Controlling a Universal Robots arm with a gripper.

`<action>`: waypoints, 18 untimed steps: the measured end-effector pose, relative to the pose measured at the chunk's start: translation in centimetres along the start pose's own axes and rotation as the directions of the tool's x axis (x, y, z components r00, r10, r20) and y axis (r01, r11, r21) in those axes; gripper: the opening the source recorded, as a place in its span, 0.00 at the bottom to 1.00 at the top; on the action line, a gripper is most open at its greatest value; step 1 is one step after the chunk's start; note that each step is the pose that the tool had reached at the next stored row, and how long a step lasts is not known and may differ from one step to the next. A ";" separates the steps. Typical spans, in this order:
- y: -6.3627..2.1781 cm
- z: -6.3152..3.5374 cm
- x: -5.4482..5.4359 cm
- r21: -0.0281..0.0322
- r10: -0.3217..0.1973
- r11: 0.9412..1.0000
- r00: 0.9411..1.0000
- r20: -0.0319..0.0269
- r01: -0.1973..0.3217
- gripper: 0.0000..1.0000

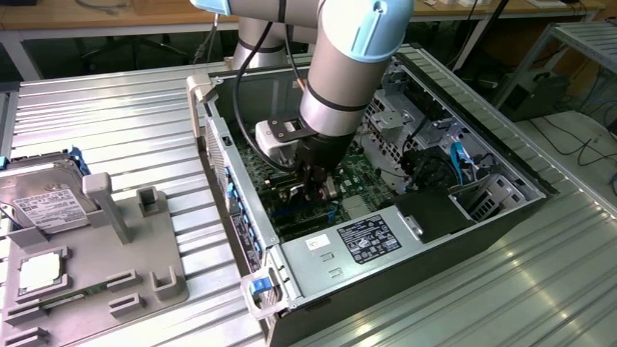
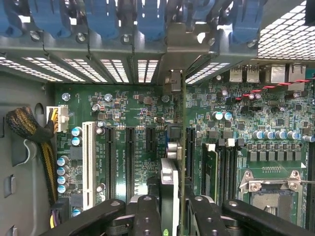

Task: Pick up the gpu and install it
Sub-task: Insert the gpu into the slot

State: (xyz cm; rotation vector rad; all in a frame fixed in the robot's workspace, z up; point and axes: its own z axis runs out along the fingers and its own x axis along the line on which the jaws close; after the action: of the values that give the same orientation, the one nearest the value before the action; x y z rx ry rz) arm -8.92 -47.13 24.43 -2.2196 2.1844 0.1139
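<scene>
Hand (image 1: 313, 189) of the arm (image 1: 352, 72) reaches down inside the open computer case (image 1: 501, 163), which lies on its side on the ribbed metal bench (image 1: 106, 123). Its black fingers (image 2: 147, 216) are closed on the gpu (image 2: 170, 187), seen edge-on in the wrist view as a thin card standing upright between them, its silver end bracket (image 2: 173, 81) running toward the row of blue slot clips (image 2: 147, 19) along the case's rear wall. The card stands over the green motherboard (image 2: 133, 105), in line with a black expansion slot (image 2: 189, 152), beside the other black slots (image 2: 129, 157) and a white slot (image 2: 88, 157); whether it is fully seated cannot be told. Past it lie the RAM slots (image 2: 221, 167) and the CPU socket (image 2: 273, 189). In the exterior view, the power supply (image 1: 371, 242) with its labelled face sits at the case's near end. On the exterior view's left, a grey fixture tray (image 1: 135, 275) on the bench carries a hard drive (image 1: 43, 199) and a CPU (image 1: 40, 271).
</scene>
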 end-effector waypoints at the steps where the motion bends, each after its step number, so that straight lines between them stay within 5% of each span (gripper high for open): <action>1: 0.01 -0.02 0.0 0.000 0.000 1.000 1.000 -0.002 0.000 0.28; 4: 0.00 -0.03 -0.1 -0.001 0.000 1.000 1.000 -0.007 0.000 0.28; 18: 0.00 0.03 -0.6 -0.001 0.000 1.000 1.000 -0.008 0.000 0.28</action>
State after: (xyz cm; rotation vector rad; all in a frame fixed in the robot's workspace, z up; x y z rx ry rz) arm -8.93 -46.56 24.43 -2.2237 2.1888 0.1061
